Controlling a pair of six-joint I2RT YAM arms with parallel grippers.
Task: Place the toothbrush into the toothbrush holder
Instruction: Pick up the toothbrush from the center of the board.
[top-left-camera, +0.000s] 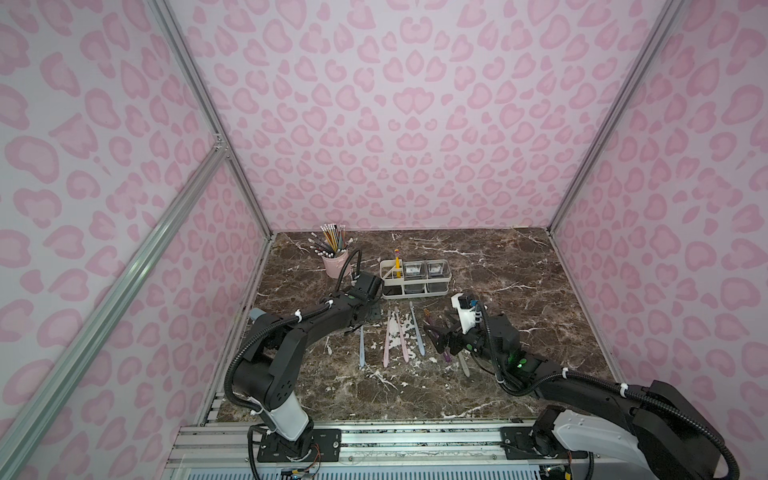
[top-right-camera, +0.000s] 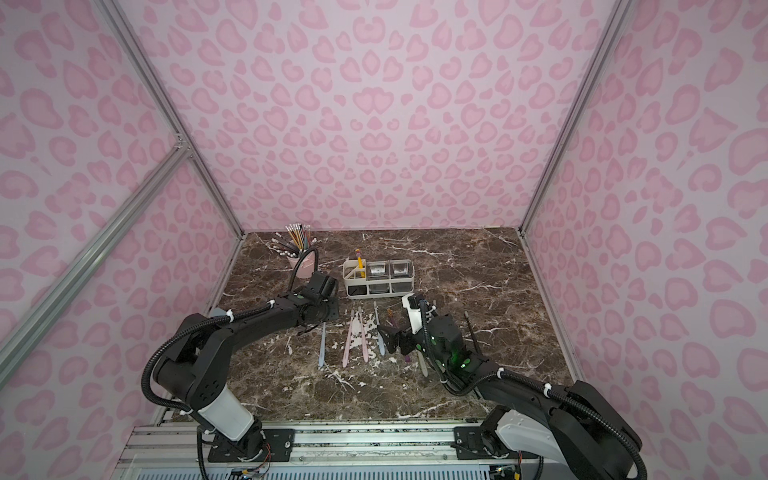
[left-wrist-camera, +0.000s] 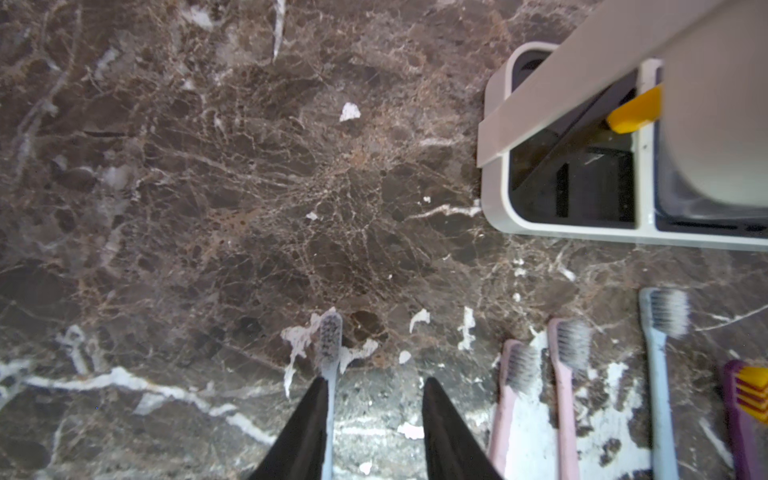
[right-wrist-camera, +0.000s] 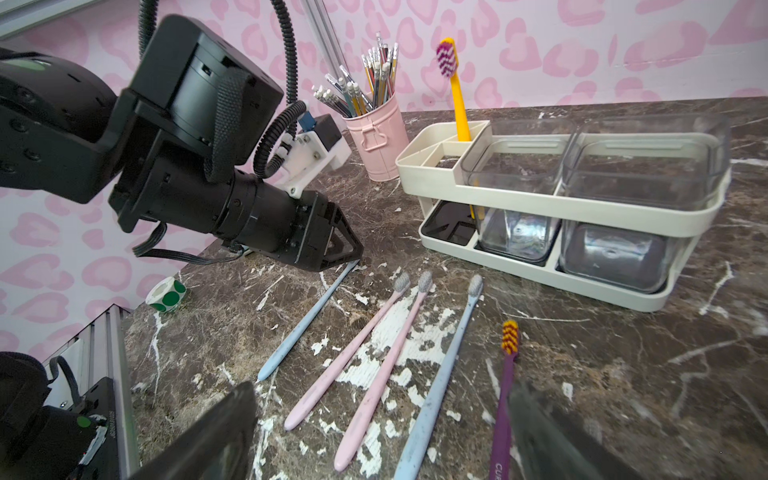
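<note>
The white toothbrush holder (top-left-camera: 388, 291) (right-wrist-camera: 561, 203) stands at the back of the marble table, with a yellow toothbrush (right-wrist-camera: 459, 104) upright in its slot end. A light blue toothbrush (left-wrist-camera: 330, 336) (right-wrist-camera: 299, 328) lies flat on the table. My left gripper (left-wrist-camera: 376, 382) is low over its head end, jaws apart. The handle runs along the inside of one finger and the other finger is clear of it. My right gripper (right-wrist-camera: 382, 440) hovers wide open over a purple toothbrush, with two pink toothbrushes (right-wrist-camera: 345, 357) and another blue toothbrush (right-wrist-camera: 444, 361) to its left.
A pink cup of pencils (top-left-camera: 336, 262) stands left of the holder, behind my left wrist. A roll of green stickers (right-wrist-camera: 166, 294) sits near the left table edge. A pale toothbrush (top-left-camera: 463, 365) lies under my right arm. Patterned walls close in three sides.
</note>
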